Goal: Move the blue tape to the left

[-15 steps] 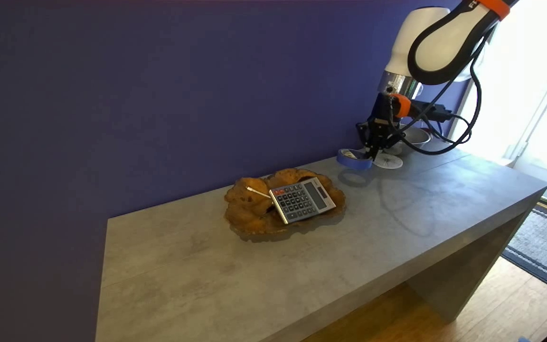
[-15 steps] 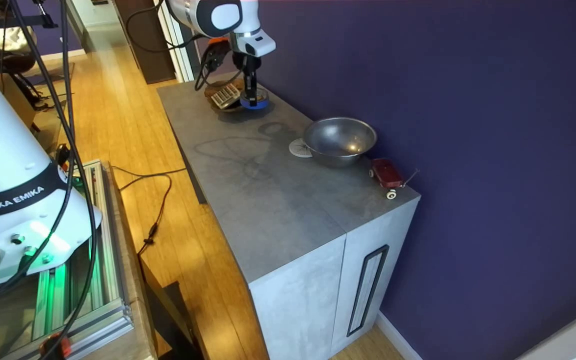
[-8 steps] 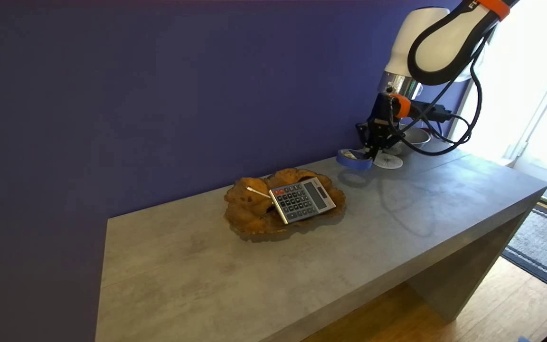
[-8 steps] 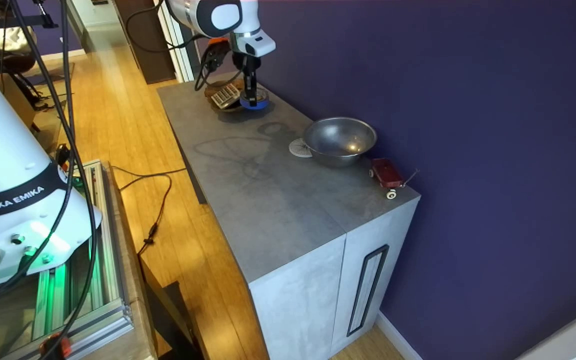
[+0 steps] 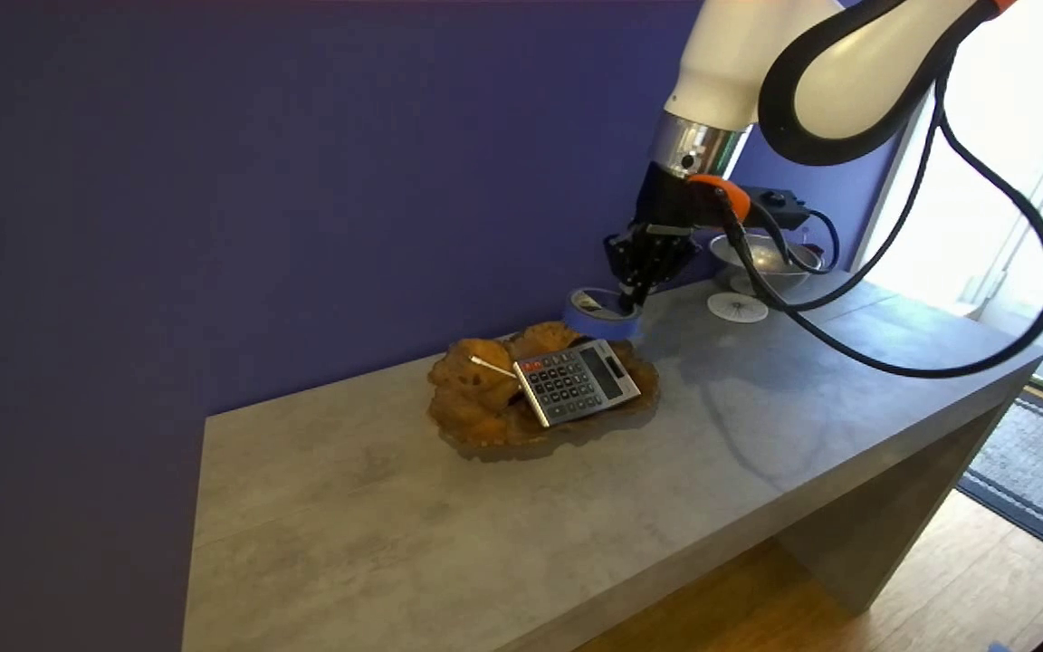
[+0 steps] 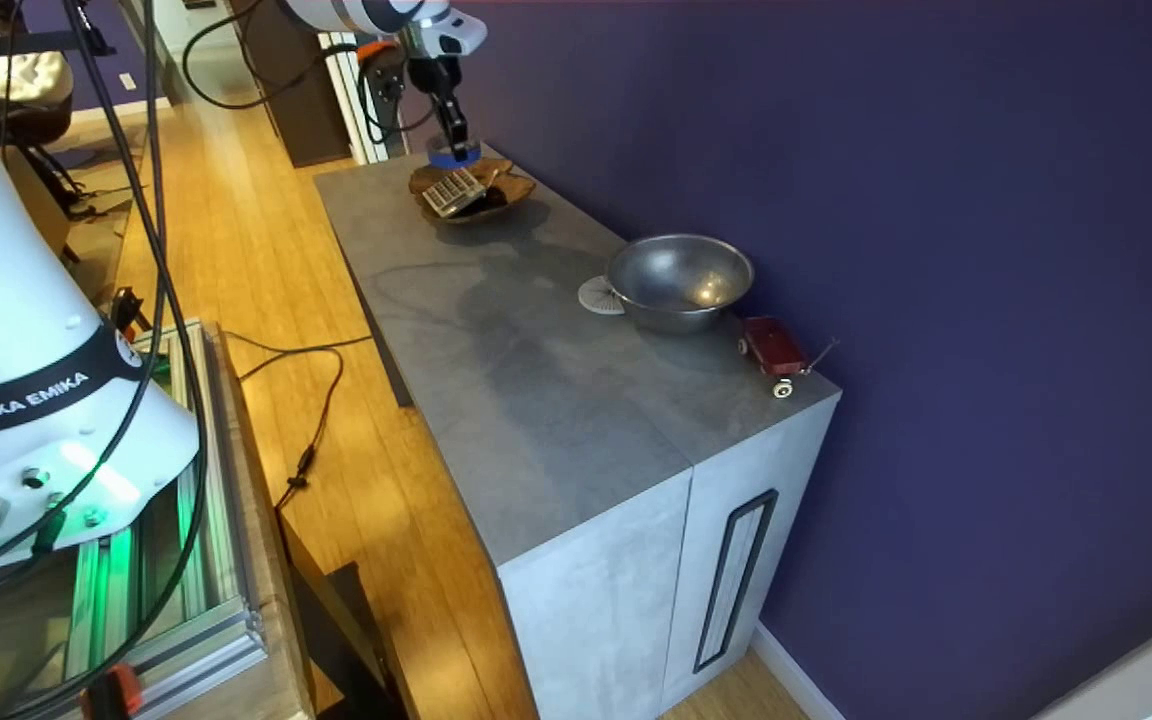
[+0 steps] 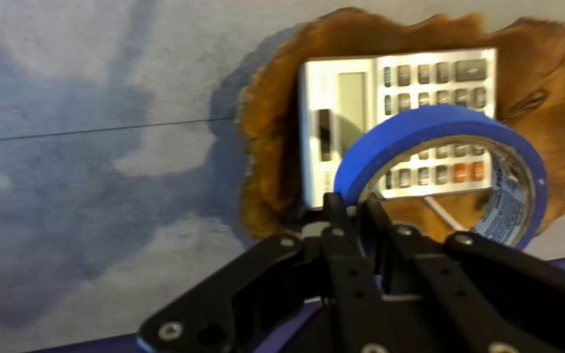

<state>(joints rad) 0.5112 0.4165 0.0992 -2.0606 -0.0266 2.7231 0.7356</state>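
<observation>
The blue tape (image 5: 601, 326) is a flat ring with an open centre. My gripper (image 7: 353, 203) is shut on one side of the ring, with one finger inside it and one outside. The tape is held in the air above the right back part of a brown wooden bowl (image 5: 476, 412), in which a calculator (image 5: 576, 380) lies tilted. In the wrist view the tape (image 7: 424, 120) overlaps the calculator (image 7: 319, 88). In an exterior view the tape (image 6: 446, 158) shows at the gripper's tips (image 6: 458, 152), beyond the calculator (image 6: 453, 193). The pinched part of the ring is partly hidden by the fingers.
A silver footed bowl (image 6: 676, 285) and a white disc (image 6: 598, 297) stand on the grey table (image 6: 576, 430) near the wall. A small red wagon (image 6: 774, 345) is near the table's end. A white stick (image 5: 492, 366) leans in the wooden bowl. The purple wall runs along the table's back.
In the last half second my gripper and the tape have moved left, from over bare table to over the wooden bowl. Before that, the arm stayed still. The bowl and calculator have not moved.
</observation>
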